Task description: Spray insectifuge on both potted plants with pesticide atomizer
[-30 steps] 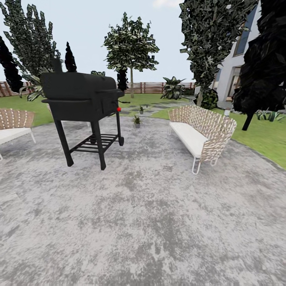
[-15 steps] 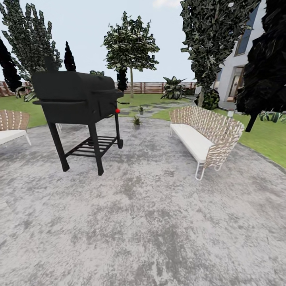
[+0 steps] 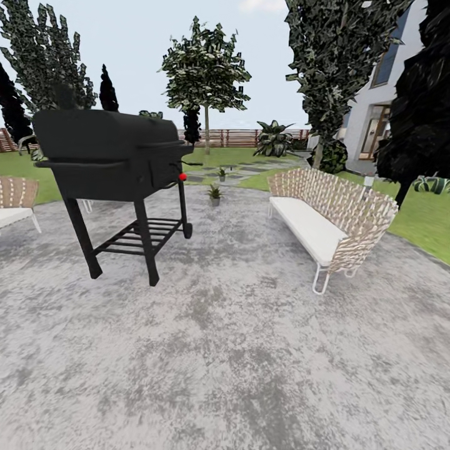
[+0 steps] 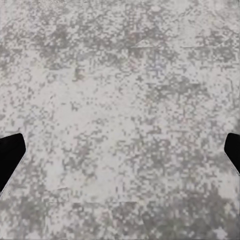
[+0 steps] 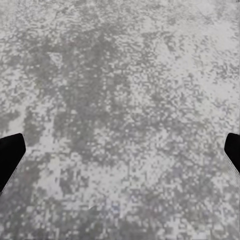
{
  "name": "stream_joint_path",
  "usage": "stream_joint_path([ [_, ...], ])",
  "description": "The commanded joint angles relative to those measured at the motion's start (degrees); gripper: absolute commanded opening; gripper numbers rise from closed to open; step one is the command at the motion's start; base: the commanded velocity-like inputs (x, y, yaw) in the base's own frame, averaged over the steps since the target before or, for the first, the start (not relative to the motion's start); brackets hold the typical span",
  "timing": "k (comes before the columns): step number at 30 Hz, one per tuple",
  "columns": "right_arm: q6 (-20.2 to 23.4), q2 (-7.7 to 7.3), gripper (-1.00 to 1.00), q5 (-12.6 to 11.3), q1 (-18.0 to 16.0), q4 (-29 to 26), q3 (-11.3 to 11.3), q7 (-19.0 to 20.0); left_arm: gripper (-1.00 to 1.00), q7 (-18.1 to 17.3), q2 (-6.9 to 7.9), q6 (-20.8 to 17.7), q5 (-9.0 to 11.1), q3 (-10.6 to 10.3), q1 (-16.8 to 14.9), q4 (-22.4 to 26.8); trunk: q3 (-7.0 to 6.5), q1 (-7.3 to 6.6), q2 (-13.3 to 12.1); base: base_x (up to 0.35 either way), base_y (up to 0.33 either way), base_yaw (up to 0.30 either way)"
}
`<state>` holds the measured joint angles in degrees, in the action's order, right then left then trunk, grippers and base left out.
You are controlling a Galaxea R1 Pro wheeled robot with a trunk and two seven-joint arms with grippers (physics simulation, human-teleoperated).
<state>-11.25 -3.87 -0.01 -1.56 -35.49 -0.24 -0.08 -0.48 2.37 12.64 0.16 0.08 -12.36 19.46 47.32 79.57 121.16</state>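
Observation:
Two potted plants stand far ahead in the head view. The nearer one (image 3: 215, 193) sits at the patio's far edge, and the other (image 3: 221, 173) is behind it by the stepping stones. A small red top marks what looks like the pesticide atomizer (image 3: 182, 177) at the right end of the black grill (image 3: 109, 156); its dark body blends into the grill. In the wrist views, my left gripper (image 4: 120, 155) and right gripper (image 5: 120, 155) are both open over bare grey paving. Their dark fingertips are wide apart and hold nothing.
A wicker sofa with a white cushion (image 3: 325, 219) stands to the right on the round grey patio (image 3: 237, 350). Another wicker seat (image 3: 15, 203) is at the left edge. A gap runs between grill and sofa toward the plants. Lawn, trees, a fence and a house lie beyond.
The whole head view has shifted as the robot rolls forward. The grill and sofa appear larger and nearer, spreading toward the picture's sides. Nothing in the garden has moved.

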Motion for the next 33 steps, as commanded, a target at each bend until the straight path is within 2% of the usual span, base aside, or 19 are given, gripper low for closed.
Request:
stream_joint_path([
  [1,-0.18,0.00,1.00,0.00,-0.03,0.05,-0.02,-0.02,1.00,-0.05,0.01,0.19,0.02,0.01,-0.03,-0.04,0.05,0.03,0.02,0.339,0.000,-0.051],
  [13,-0.18,0.00,1.00,0.00,-0.03,0.02,-0.02,-0.01,1.00,-0.05,0.09,0.19,0.02,0.01,-0.03,-0.03,0.05,0.03,0.02,0.339,0.000,-0.203],
  [33,-0.18,0.04,1.00,0.01,-0.03,0.07,0.04,-0.01,1.00,-0.05,0.09,0.19,-0.04,0.01,-0.03,-0.10,0.05,0.03,0.02,0.339,0.000,-0.009],
])
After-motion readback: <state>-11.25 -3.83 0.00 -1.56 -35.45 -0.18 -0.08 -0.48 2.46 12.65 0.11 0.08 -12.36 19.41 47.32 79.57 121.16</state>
